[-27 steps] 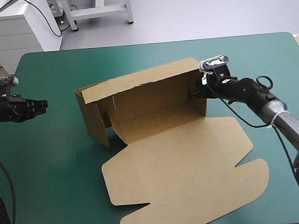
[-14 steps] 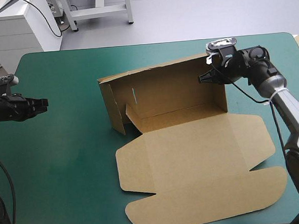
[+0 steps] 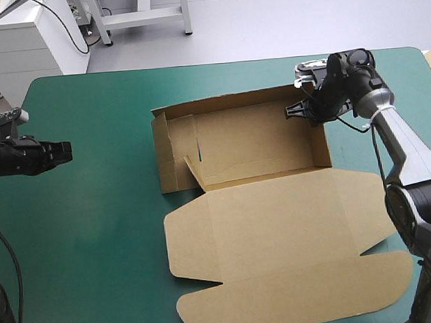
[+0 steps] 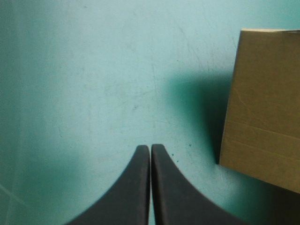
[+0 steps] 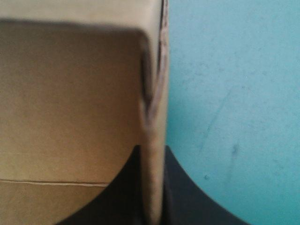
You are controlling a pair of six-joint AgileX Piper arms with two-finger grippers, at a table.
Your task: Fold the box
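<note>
On the bench (image 3: 50, 87), over its teal-green cover (image 3: 95, 235), you have one item: the box (image 3: 243, 141), brown board, standing as an open tray on the far half, about midway across. Walls: raised along the far side and at both ends. Lid (image 3: 280, 253): flat on the cover, spread toward the near edge, flaps out.

Right claw (image 3: 294, 111): at the tray's far right corner, clamped on the box. Your right wrist view shows the wall's top edge running between the two black fingers (image 5: 183, 192), which are all but together on it. The tray's inside (image 5: 70, 103) lies to one side of the claw (image 5: 152, 154), bare cover to the other.

Left claw (image 3: 62, 149): near the bench's left edge, well apart from the box, pointing toward the tray's left end. Fingers (image 4: 136, 187): pressed together in one pointed arch, nothing between them. Ahead of it and off to one side, your left wrist view shows the box's left end wall (image 4: 262, 108), with bare cover between that wall and the claw (image 4: 150, 149).
</note>
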